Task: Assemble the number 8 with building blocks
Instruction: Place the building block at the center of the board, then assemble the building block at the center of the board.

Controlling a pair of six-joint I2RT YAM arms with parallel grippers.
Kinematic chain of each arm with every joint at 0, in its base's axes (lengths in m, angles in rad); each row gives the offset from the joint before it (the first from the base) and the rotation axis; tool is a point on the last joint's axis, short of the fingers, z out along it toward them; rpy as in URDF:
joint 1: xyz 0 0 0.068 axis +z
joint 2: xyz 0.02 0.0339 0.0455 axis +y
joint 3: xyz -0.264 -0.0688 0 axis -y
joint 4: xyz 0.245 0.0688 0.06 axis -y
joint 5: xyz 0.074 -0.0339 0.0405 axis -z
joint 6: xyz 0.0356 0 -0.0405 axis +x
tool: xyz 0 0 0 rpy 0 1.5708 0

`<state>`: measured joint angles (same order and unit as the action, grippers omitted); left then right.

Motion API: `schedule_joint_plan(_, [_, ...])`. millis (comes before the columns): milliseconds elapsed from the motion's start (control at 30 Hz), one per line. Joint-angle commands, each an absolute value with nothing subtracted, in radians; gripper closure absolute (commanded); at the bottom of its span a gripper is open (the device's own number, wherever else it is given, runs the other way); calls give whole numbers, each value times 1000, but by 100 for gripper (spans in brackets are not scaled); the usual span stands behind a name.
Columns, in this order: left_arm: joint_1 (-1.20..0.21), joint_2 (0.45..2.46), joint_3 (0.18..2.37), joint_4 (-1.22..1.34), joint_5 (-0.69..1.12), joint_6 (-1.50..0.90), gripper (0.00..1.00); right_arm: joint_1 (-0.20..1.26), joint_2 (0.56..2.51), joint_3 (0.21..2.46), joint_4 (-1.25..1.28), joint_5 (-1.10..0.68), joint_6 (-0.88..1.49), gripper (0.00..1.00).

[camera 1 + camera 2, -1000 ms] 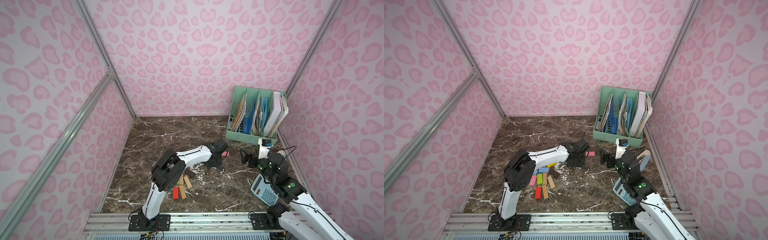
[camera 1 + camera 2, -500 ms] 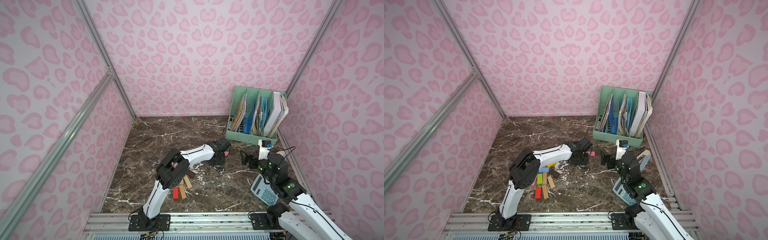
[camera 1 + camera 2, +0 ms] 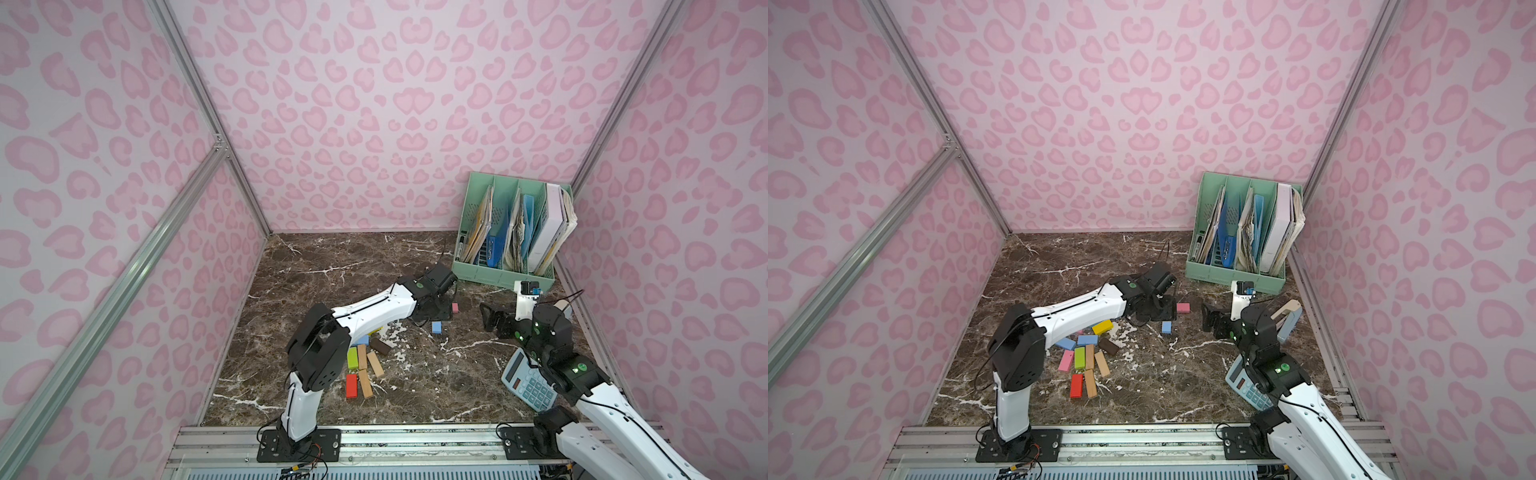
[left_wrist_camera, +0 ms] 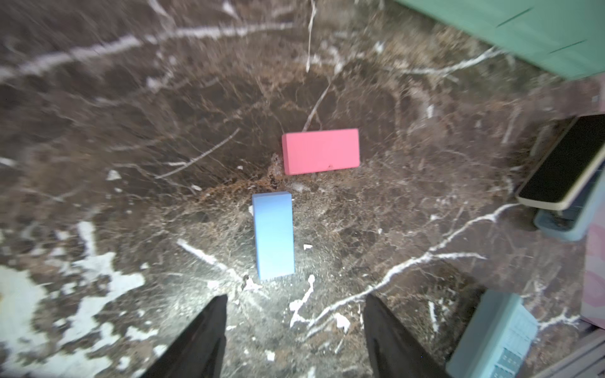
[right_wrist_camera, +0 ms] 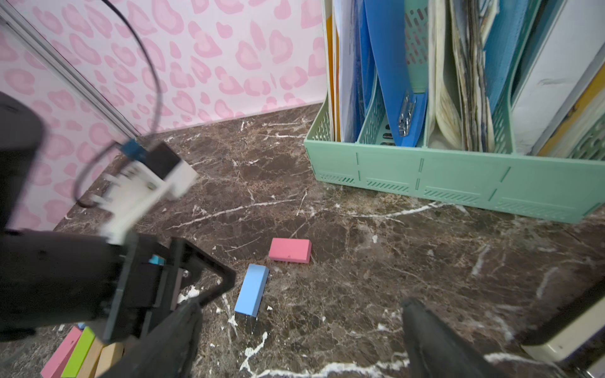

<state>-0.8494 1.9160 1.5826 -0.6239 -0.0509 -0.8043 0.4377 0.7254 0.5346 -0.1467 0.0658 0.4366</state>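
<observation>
The left gripper [image 4: 295, 299] has its fingers [image 4: 199, 337] spread apart with nothing between them. The light blue block [image 4: 273, 235] lies flat on the table [image 4: 131, 98] just ahead of the fingertips, untouched. The pink block [image 4: 320, 151] lies crosswise just beyond it, nearer the green file organiser [image 3: 505, 277], with a small gap between the two blocks. The right gripper [image 5: 302, 306] is also wide open and empty, in front of the organiser and facing the same two blocks. The remaining blocks [image 3: 1088, 357] lie in a loose heap farther from the organiser, beside and partly beneath the left arm [image 3: 374, 309]. A pale blue calculator [image 3: 528, 384] lies partly under the right arm [image 3: 602, 399]; its key markings are too small to read.
</observation>
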Motion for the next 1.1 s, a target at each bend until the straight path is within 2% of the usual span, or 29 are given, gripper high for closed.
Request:
schedule_joint_plan(0, [-833, 1794, 1534, -654, -144, -722, 19, 438, 777, 559, -182, 72, 479, 5])
schedule_joint_plan(133, [-782, 1619, 1461, -684, -218, -626, 3, 443, 882, 580, -189, 68, 538, 6])
schedule_joint_plan(167, [-765, 1578, 1416, -687, -227, -609, 1, 446, 906, 586, -188, 69, 552, 7])
schedule_joint_plan(533, [-586, 1171, 1182, -706, -301, -377, 1, 647, 1187, 702, -172, 205, 669, 18])
schedule_joint_plan(667, [-574, 1098, 1118, -715, -307, -325, 1, 698, 1305, 777, -196, 212, 698, 24])
schedule_joint_plan(1067, [-574, 918, 942, -702, -377, -242, 2, 778, 1590, 938, -259, 202, 747, 33])
